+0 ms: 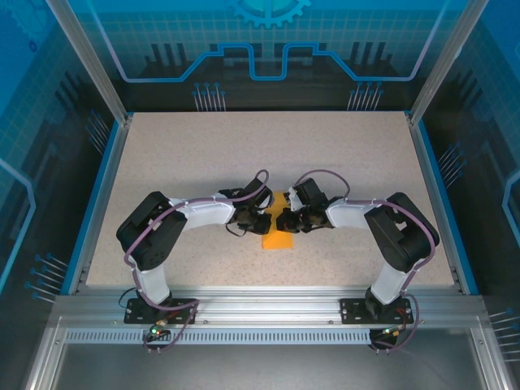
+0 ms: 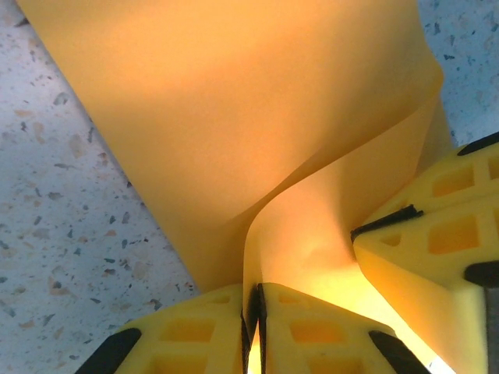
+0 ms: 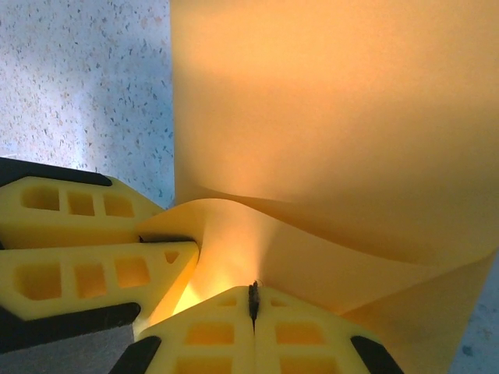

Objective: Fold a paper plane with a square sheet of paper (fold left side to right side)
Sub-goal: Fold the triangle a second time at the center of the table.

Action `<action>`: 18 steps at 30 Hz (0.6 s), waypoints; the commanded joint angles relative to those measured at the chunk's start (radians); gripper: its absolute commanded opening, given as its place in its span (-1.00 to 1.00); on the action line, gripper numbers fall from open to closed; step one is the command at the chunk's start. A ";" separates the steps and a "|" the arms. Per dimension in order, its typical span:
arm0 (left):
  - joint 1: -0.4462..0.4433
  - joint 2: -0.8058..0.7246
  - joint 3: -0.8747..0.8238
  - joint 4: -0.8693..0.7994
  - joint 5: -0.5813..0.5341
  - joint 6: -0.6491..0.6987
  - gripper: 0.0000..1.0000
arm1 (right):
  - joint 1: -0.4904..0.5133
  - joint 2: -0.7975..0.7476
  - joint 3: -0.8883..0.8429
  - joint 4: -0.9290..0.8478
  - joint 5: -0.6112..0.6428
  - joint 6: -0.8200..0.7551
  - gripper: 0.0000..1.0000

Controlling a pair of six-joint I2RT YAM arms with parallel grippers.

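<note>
The square sheet of paper (image 1: 279, 240) is bright orange and lies at the table's middle between both grippers. In the left wrist view the sheet of paper (image 2: 234, 117) lies flat on the table, and its near flap curls up into my left gripper (image 2: 253, 298), which is partly open around that raised edge. My right gripper (image 3: 253, 293) is shut on the same lifted flap of the sheet (image 3: 327, 101). The two grippers stand close together, the left gripper (image 1: 262, 221) just left of the right gripper (image 1: 292, 219). The paper plane is out of view.
The speckled beige table (image 1: 195, 154) runs wide on all sides of the paper. Blue rails (image 1: 96, 203) border its left and right edges. The other arm's yellow fingers (image 2: 425, 249) stand close beside each jaw, as do those fingers (image 3: 86, 261) at the left of the right wrist view.
</note>
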 commanded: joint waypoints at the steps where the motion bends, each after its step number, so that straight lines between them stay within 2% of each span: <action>1: -0.003 0.039 0.004 -0.047 0.005 0.029 -0.70 | 0.014 0.007 0.009 -0.032 0.018 -0.014 -1.00; 14: -0.004 0.034 0.008 -0.049 -0.006 0.020 -0.69 | 0.014 0.013 0.005 -0.060 0.032 -0.018 -1.00; 18: -0.003 0.014 0.005 -0.049 -0.012 0.013 -0.63 | 0.014 0.013 0.001 -0.076 0.044 -0.018 -1.00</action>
